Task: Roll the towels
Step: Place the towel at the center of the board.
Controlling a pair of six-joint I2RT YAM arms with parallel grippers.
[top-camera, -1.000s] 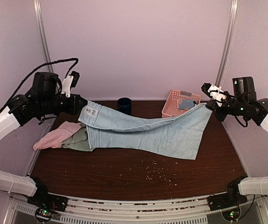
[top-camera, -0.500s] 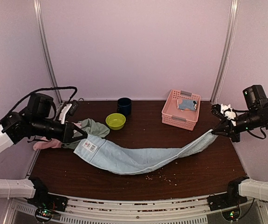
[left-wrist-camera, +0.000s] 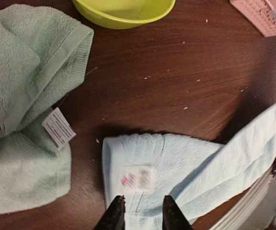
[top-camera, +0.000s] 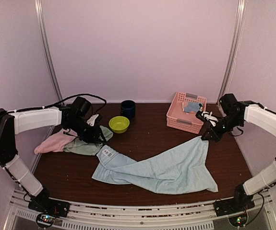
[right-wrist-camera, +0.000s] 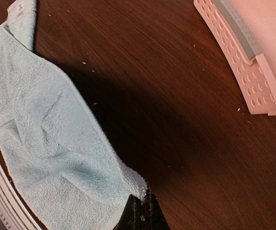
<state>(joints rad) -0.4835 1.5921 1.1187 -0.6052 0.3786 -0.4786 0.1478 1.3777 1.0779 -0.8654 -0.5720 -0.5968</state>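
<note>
Left fingers [left-wrist-camera: 120, 213] have parted, dropping the pale blue towel [top-camera: 171, 167]; right fingers [right-wrist-camera: 140, 211] still pinch its corner.

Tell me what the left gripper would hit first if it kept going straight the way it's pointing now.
Most likely the pale blue towel: the left gripper, jaws open, aims down at its corner by the white label, with the table beneath. How high above the cloth it sits is unclear.
</note>
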